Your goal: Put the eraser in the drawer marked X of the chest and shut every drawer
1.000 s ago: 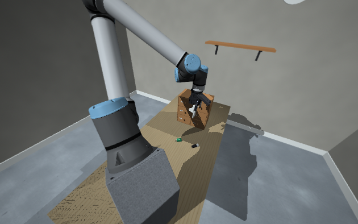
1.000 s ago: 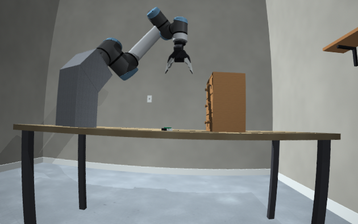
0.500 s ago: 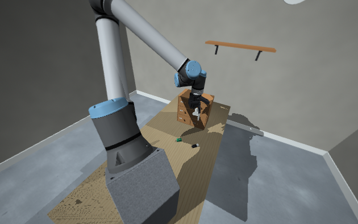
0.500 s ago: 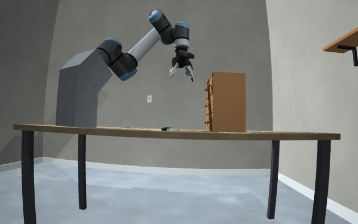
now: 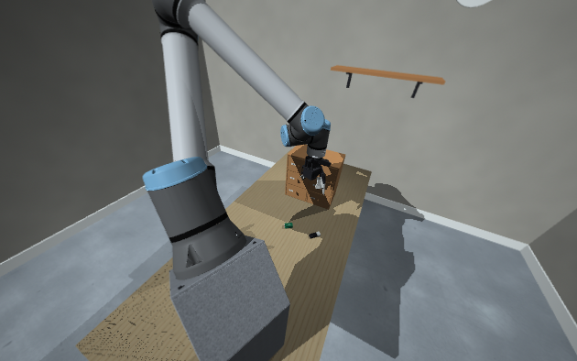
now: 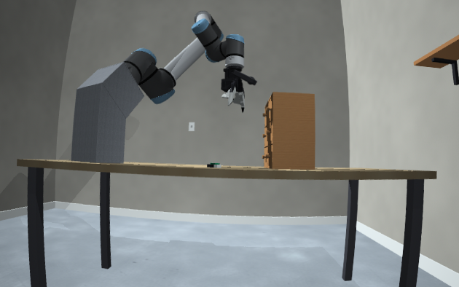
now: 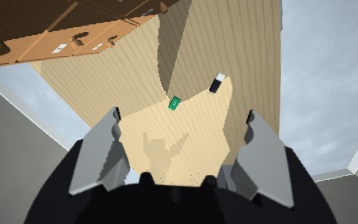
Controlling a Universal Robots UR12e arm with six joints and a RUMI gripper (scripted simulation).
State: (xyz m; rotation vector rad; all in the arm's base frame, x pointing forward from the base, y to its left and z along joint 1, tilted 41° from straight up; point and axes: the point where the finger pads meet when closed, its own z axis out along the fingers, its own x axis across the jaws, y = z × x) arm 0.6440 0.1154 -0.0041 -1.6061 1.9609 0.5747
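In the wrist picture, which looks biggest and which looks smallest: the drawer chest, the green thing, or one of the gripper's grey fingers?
1. Drawer chest, partly cut off
2. Grey finger
3. Green thing

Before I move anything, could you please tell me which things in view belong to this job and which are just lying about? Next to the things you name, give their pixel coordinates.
Part of the job:
- black-and-white block [image 5: 314, 235] [image 6: 213, 165] [image 7: 217, 83], probably the eraser
- chest [image 5: 292, 176] [image 6: 293, 131] [image 7: 60, 42], with the drawers
- gripper [image 5: 321, 187] [image 6: 234, 105] [image 7: 182, 109], open

Just lying about:
- green item [image 5: 288, 225] [image 7: 174, 103], to stay on the table
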